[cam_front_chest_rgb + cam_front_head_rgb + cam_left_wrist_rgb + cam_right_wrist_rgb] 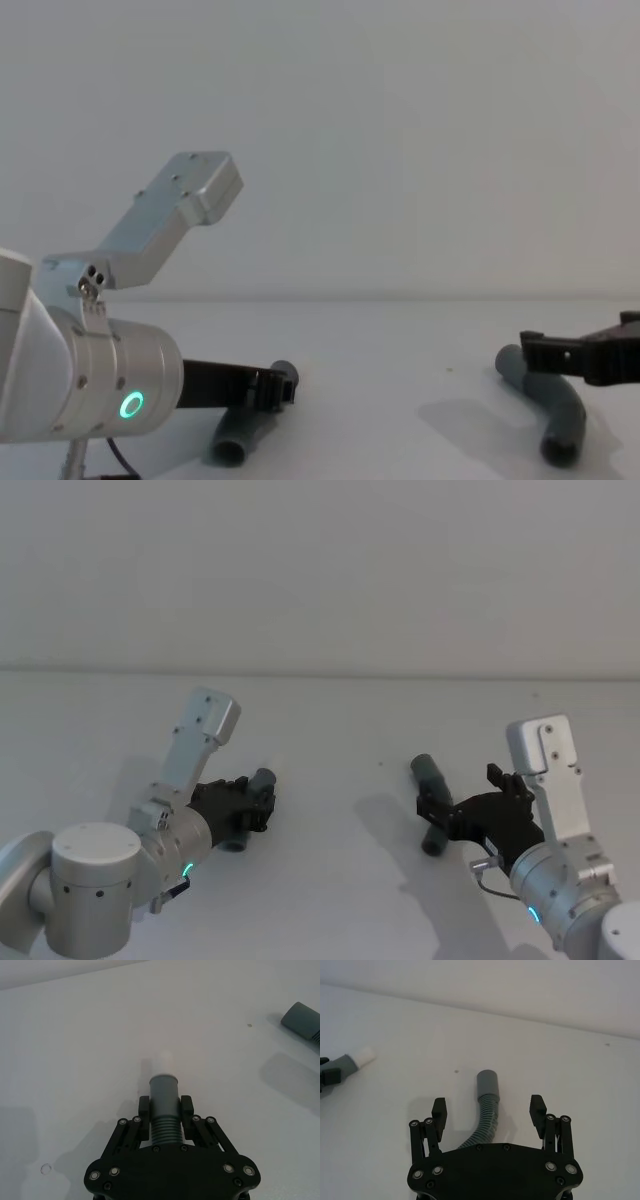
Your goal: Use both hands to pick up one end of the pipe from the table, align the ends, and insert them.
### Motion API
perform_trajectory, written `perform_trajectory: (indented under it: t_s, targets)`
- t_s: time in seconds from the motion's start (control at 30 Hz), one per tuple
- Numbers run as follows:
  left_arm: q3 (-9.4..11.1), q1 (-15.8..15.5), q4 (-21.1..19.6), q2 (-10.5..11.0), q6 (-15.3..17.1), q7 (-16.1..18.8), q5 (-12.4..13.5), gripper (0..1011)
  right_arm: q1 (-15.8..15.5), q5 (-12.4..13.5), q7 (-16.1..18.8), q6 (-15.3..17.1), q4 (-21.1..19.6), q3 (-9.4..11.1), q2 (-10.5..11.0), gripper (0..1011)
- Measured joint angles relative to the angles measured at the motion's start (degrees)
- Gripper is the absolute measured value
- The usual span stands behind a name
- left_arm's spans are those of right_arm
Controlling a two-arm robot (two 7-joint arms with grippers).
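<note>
The pipe lies in two dark-grey ribbed pieces on the white table [330, 730]. My left gripper [255, 802] is shut on the ribs of the left piece [164, 1097], just behind its smooth cuff. That piece's white tip [162, 1061] points away from the fingers, low over the table. Seen from the chest, the left gripper [282, 388] holds the piece [243, 432] with its back end down by the surface. The right piece [487, 1091], bent and ending in an open grey cuff, lies on the table. Above it my right gripper [488, 1111] hangs open, a finger [439, 1112] on either side and touching nothing.
The two pieces are about a gripper's length apart, with bare table between them. The right piece [430, 780] shows again in the chest view [552, 400] under the right gripper [580, 345]. A small dark speck [456, 1071] marks the surface.
</note>
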Motion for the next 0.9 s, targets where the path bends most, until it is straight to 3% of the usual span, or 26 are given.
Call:
perform_trajectory:
  t_s: [0.9]
  targets:
    - [0.0, 0.0, 0.0, 0.0, 0.0, 0.0, 0.0, 346, 4.53, -0.05, 2.04, 3.2, 7.09, -0.08, -2.74, 1002]
